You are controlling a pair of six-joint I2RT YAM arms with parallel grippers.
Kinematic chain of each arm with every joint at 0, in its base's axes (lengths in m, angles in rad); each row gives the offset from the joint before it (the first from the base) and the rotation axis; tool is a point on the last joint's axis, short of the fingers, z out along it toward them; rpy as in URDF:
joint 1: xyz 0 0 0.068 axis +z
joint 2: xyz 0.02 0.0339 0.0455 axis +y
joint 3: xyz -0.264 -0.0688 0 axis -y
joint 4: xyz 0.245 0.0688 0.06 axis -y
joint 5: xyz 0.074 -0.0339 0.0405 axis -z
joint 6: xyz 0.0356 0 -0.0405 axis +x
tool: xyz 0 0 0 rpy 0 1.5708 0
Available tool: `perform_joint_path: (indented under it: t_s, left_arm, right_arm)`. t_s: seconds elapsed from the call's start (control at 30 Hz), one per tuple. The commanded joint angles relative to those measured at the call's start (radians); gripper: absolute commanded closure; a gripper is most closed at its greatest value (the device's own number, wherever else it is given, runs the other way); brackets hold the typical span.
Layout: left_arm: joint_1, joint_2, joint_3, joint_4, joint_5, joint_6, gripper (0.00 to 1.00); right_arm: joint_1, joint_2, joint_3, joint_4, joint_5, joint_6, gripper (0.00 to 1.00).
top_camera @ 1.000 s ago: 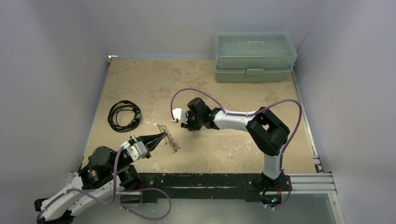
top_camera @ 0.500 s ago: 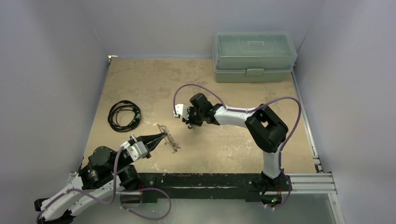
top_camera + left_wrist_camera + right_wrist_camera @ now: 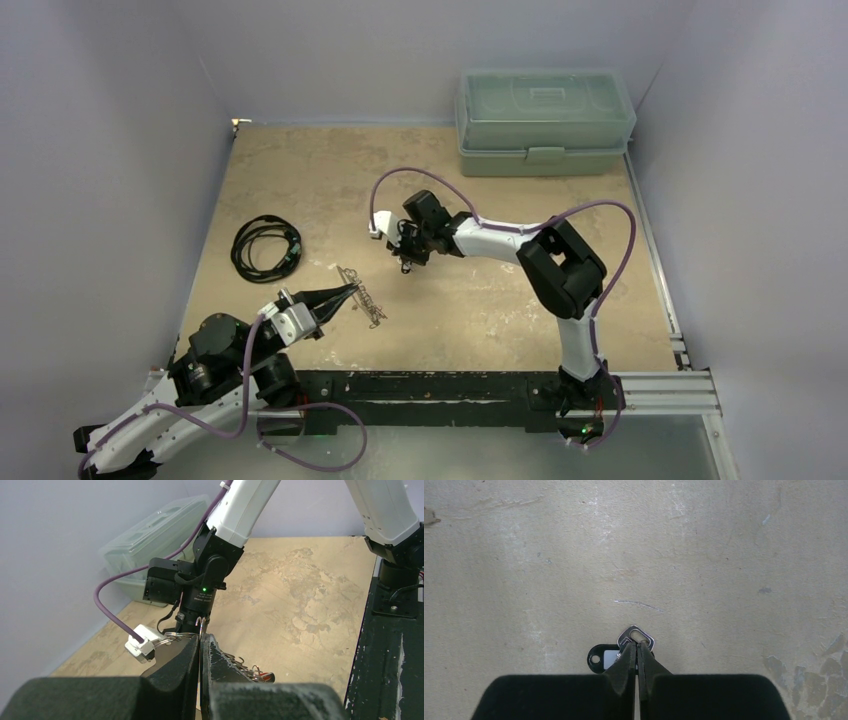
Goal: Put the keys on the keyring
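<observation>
My left gripper [image 3: 345, 293] is shut on the keyring [image 3: 364, 300] and holds it high over the table at the near left. In the left wrist view its jaws [image 3: 201, 639] pinch the plate edge-on, with wire loops [image 3: 239, 661] and a red-headed key [image 3: 264, 675] showing to the right. My right gripper [image 3: 405, 260] points down at the table's middle. In the right wrist view it [image 3: 637, 648] is shut on the silvery key [image 3: 640, 635]. A black key [image 3: 600, 659] tag with a small hole sits just left of the tips.
A translucent green lidded box [image 3: 545, 120] stands at the back right and also shows in the left wrist view [image 3: 160, 535]. A black coiled cable [image 3: 265, 246] lies at the left. The right arm's purple cable with a white plug [image 3: 142, 643] hangs near the keyring.
The right gripper has shifted slightly toward the back of the table, and its arm has turned a little. The left arm and the keyring have not moved.
</observation>
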Motion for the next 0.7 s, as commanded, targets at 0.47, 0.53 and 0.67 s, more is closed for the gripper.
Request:
perform_joint_path:
  t_s: [0.47, 0.53, 0.67]
  left_arm:
    - [0.007, -0.008, -0.003, 0.072, 0.003, -0.018, 1.00]
    - [0.007, -0.007, -0.002, 0.070, 0.004, -0.019, 1.00]
    - [0.007, -0.006, -0.003, 0.071, 0.004, -0.019, 1.00]
  right_arm:
    - [-0.031, -0.171, -0.114, 0.123, -0.152, 0.381, 1.00]
    - [-0.031, -0.195, -0.137, 0.141, -0.156, 0.421, 1.00]
    - [-0.031, -0.234, -0.191, 0.181, -0.130, 0.523, 1.00]
